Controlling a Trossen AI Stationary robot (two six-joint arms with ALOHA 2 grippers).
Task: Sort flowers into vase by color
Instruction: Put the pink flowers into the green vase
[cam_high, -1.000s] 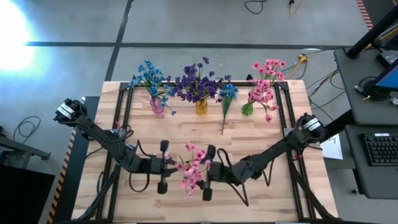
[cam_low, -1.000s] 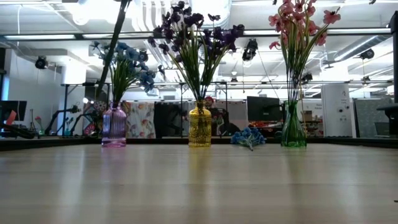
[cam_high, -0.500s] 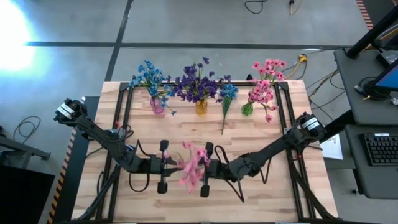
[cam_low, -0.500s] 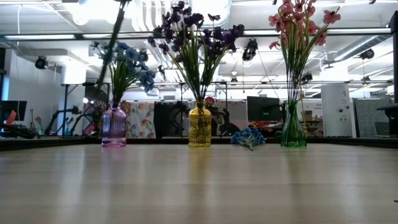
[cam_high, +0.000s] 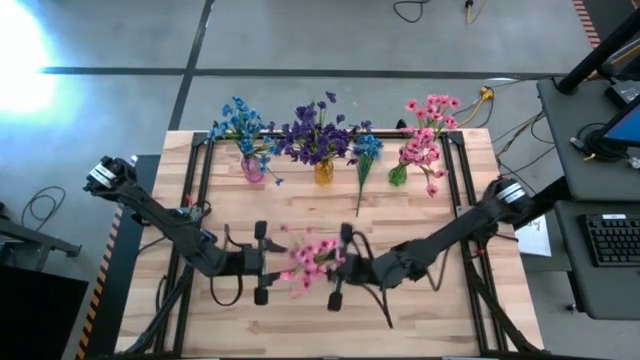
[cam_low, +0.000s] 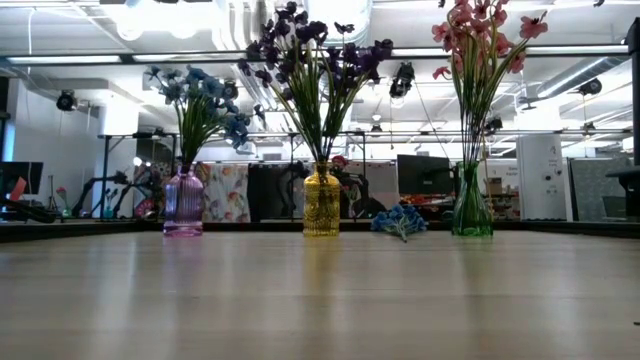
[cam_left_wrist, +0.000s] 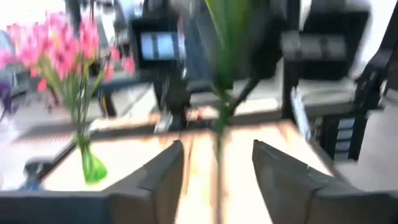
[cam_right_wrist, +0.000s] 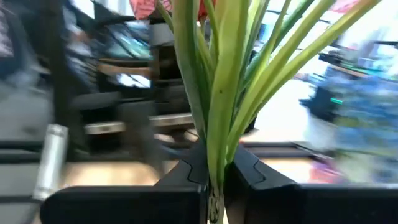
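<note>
High view shows three vases along the desk's (cam_high: 420, 220) upper edge: purple vase (cam_high: 251, 169) with blue flowers, yellow vase (cam_high: 323, 172) with purple, green vase (cam_high: 398, 175) with pink. A blue sprig (cam_high: 362, 165) lies between yellow and green. Lower center, right pincer (cam_high: 338, 266) is clamped on a pink sprig (cam_high: 312, 257), and left pincer (cam_high: 262, 264) fingers are apart beside it.

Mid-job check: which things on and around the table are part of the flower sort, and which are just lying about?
Part of the job:
- pink sprig, clamped in the right gripper
- left gripper, open
- loose blue sprig on the table
- purple vase, yellow vase, green vase

Lying about:
- keyboard
- floor cables
</note>
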